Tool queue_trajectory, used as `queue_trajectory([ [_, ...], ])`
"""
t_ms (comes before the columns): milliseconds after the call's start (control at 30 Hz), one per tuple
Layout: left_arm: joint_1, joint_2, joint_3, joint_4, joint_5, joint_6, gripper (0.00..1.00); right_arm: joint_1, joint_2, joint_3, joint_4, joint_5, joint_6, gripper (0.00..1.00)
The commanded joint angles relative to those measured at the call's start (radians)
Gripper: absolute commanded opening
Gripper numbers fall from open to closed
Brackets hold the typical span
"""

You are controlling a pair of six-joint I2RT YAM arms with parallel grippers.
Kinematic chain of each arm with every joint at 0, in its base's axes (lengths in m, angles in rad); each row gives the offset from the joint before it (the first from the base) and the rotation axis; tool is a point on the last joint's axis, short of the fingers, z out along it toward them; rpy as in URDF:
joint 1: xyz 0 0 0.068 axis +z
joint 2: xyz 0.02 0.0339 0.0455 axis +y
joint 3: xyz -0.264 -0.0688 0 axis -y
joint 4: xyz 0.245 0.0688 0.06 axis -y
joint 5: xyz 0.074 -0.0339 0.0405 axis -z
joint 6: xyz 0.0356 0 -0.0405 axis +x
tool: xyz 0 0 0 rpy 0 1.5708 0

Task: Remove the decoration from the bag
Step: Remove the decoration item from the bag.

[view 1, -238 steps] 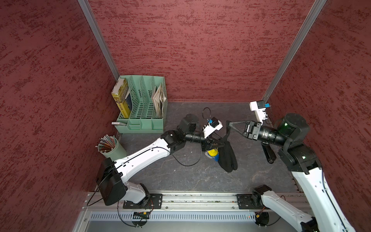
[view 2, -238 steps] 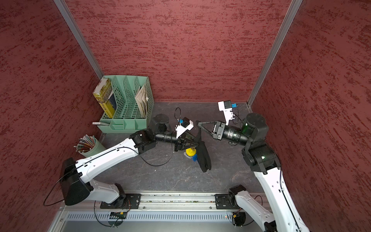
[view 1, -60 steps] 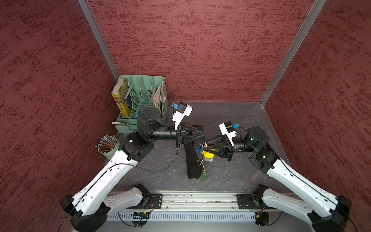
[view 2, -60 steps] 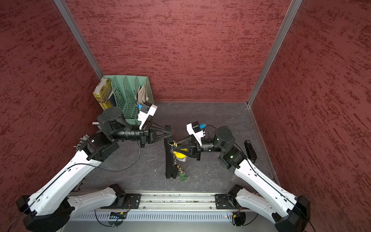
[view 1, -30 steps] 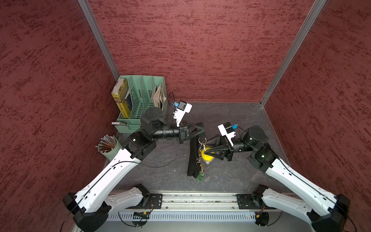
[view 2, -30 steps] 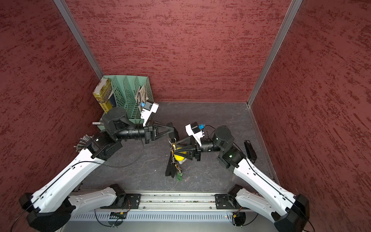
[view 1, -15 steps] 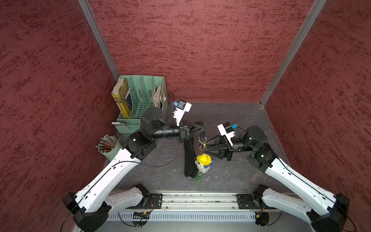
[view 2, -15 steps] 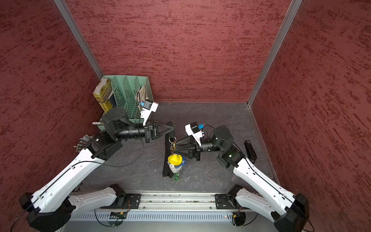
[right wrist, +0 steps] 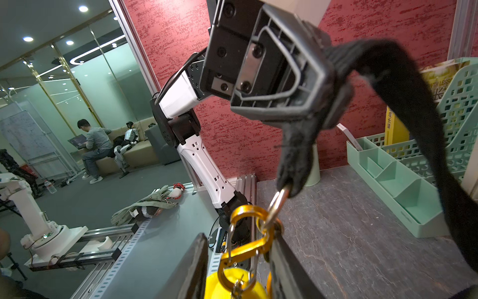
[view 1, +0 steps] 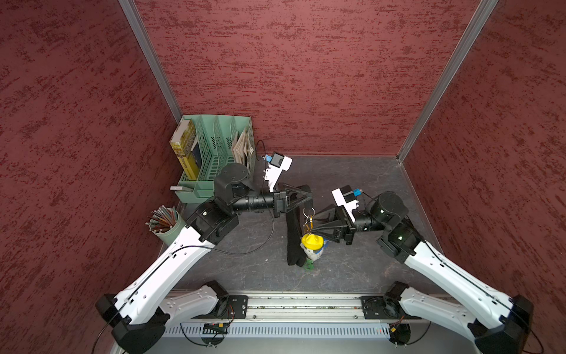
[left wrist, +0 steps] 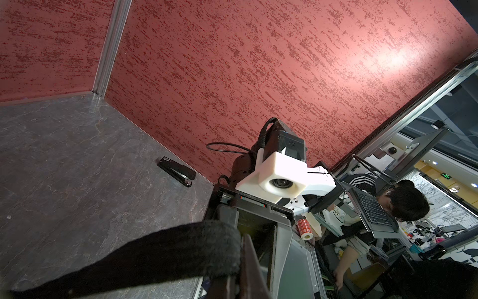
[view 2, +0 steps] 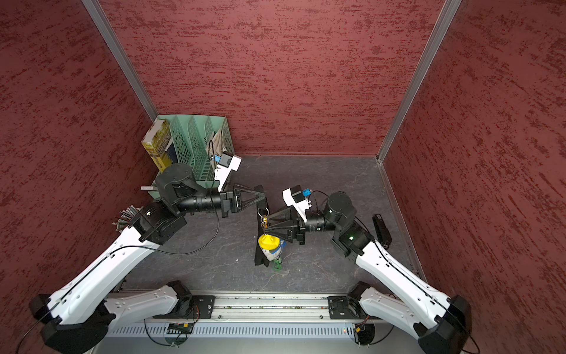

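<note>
Two containers are sitting on the left part of the gray table (view 1: 352,177). A green file organizer (view 1: 214,147) is standing in the back corner, carrying a yellow book (view 1: 183,147) in its outer slot and folded papers (view 1: 243,147) in its inner slot. Just rail-side of the organizer, a green cup (view 1: 173,228) is holding a bundle of pencils (view 1: 161,215).

Right of the organizer and nearer the rail, the bag (view 1: 294,239) is hanging as a long black fold. The left gripper (view 1: 310,200) is pinching its upper end, jaws closed tight on the black fabric. From that end a silver ring (right wrist: 280,196) is dangling, then a gold carabiner (right wrist: 245,209), then the decoration (view 1: 311,242), a small figure in a yellow hat hanging beside the bag. The right gripper (view 1: 314,221) is straddling the carabiner with its jaws standing apart: one finger is touching the clip, while the other is leaving a gap.

Only the right wrist view is showing the ring-and-clip chain clearly; both top views are rendering it as tiny glints. The left wrist view is catching just the bag's strap and missing the decoration. A black stapler (view 2: 381,228) is lying across the table from the organizer, by the right wall; it is appearing in a top view and in the left wrist view, but not in the right wrist view.
</note>
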Motion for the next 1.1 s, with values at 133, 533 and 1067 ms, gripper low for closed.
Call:
queue_trajectory([
  [133,0.006,-0.007,0.005,0.037,-0.004,0.042,0.0,0.01,-0.018,0.008,0.017,0.037,-0.003,0.42],
  [533,0.005,-0.01,-0.006,0.042,0.008,0.054,0.0,0.009,-0.024,0.007,0.01,0.05,-0.009,0.44],
  [1067,0.006,-0.014,-0.001,0.042,0.002,0.044,0.0,0.01,-0.04,-0.005,-0.006,0.032,-0.028,0.37],
])
